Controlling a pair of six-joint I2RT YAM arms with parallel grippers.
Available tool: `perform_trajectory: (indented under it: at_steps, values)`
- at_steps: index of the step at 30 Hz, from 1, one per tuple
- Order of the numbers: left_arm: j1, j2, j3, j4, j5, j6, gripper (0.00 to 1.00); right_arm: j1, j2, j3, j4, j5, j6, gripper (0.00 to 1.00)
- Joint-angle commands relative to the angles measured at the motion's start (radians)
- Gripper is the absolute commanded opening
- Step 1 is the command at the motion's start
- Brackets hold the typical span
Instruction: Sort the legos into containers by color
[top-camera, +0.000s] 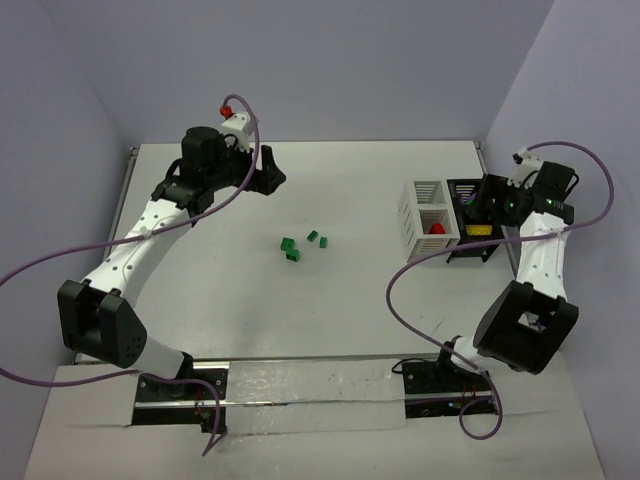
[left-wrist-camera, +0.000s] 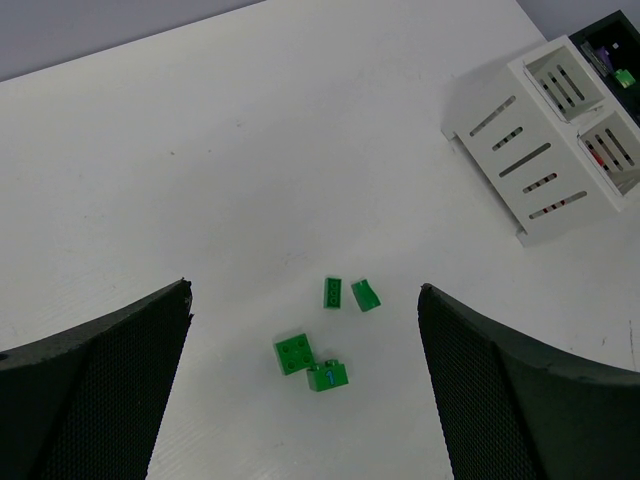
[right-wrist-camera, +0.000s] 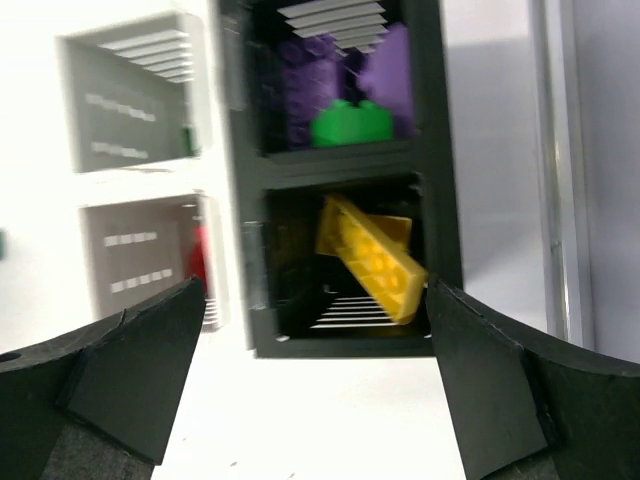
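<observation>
You have four green bricks loose near the middle of the table, well apart from both containers. Two lie just beside each other, and the other two touch at a corner, on the side toward the left arm. Your left gripper faces them from the far left of the table, with its jaws spread wide and nothing between them.

There are two containers, set against each other at the right side of the table: one white slatted box and one black tray. The white box shows two compartments, and one red brick sits in the one nearer the arms. From the right wrist that brick is only a red smear behind the box wall.

The right wrist view shows two compartments of the black tray. A yellow brick lies tilted in the lower one, with more yellow behind it. In the upper one, a single green brick sits in front of the purple bricks. These look like two, but they are blurred and partly covered, so you cannot count them for sure.

Your right gripper is close in front of the tray, jaws wide apart and holding nothing. Only the inner faces of its fingers show, at the bottom corners.

From above, the right wrist covers much of the tray and only a strip of yellow shows. In the left wrist view the frame corner cuts the tray off.
</observation>
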Motion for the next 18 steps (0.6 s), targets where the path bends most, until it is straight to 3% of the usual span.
perform_trajectory:
  at_steps: [1, 7, 11, 18]
  values:
    - [0.021, -0.001, 0.019, 0.023, 0.059, -0.011, 0.99, 0.092, -0.109, 0.156, -0.077, -0.12, -0.037, 0.96]
    - [0.063, -0.006, -0.008, 0.035, 0.202, -0.005, 0.99, 0.486, -0.046, 0.298, -0.197, -0.061, -0.129, 0.93]
    - [0.101, -0.018, -0.03, 0.056, 0.199, -0.052, 0.98, 0.691, 0.088, 0.323, -0.159, -0.008, -0.038, 0.88]
    - [0.172, -0.015, -0.019, 0.065, 0.148, -0.131, 0.98, 0.963, 0.235, 0.236, 0.002, 0.22, 0.19, 0.83]
